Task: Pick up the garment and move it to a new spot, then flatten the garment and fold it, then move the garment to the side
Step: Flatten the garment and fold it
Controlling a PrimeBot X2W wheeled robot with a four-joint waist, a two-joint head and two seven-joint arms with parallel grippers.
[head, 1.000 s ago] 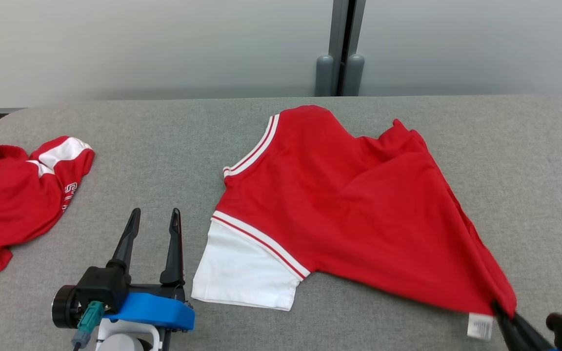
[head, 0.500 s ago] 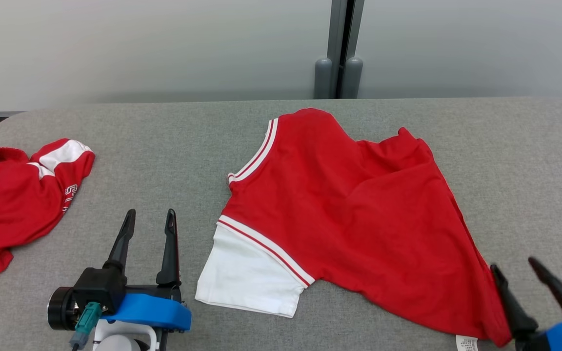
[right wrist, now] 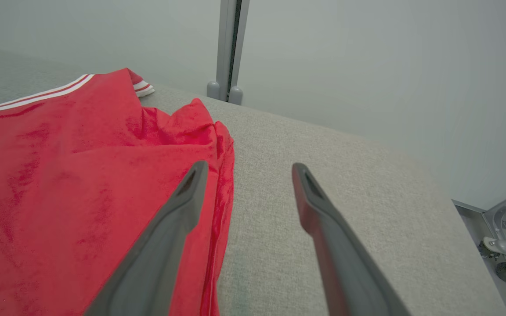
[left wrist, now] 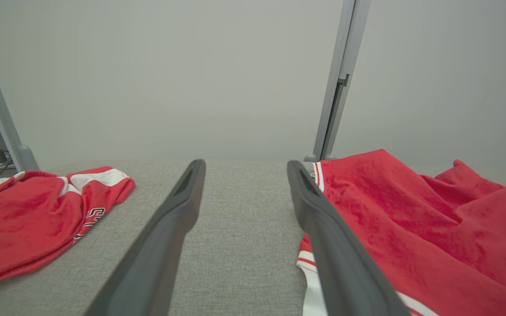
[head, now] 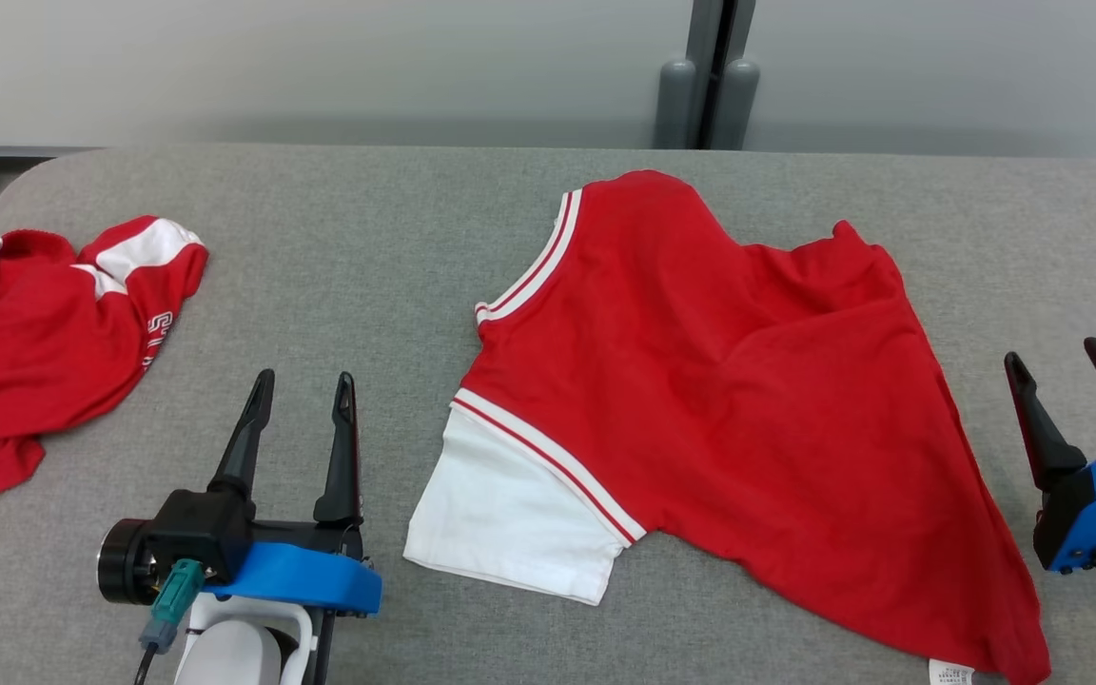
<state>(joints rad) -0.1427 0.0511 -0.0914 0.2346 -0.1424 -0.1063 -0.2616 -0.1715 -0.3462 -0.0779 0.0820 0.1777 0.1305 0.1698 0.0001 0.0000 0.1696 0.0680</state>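
Two claws are in view, both with fingers spread wide and nothing between them.

Left claw [head: 305, 376]: stands over bare grey worktop [head: 367, 238], fingers pointing away from the robot. It lies between the two pieces of clothing and touches neither. In the left wrist view its right finger crosses in front of the garment's white-trimmed edge; contact cannot be confirmed from that view.

Right claw [head: 1054, 350]: stands at the right of the head view, just beside the garment's right-hand edge and clear of the cloth. In the right wrist view its left finger overlaps the red fabric's border; whether it touches cannot be told.

Garment [head: 748, 409]: red, lying on the worktop right of centre, spread out but not flat. Creases run across its upper part, and its lower right corner is drawn out to a point near the bottom edge of the head view. A white sleeve [head: 500, 514] with red and white striped trim lies at its lower left. A small white label [head: 952, 674] shows at the drawn-out corner.

Second red garment [head: 44, 333]: crumpled, with white panels and lettering, at the worktop's far left, well apart from the first.

Grey post [head: 705, 86]: upright behind the worktop against a pale wall.
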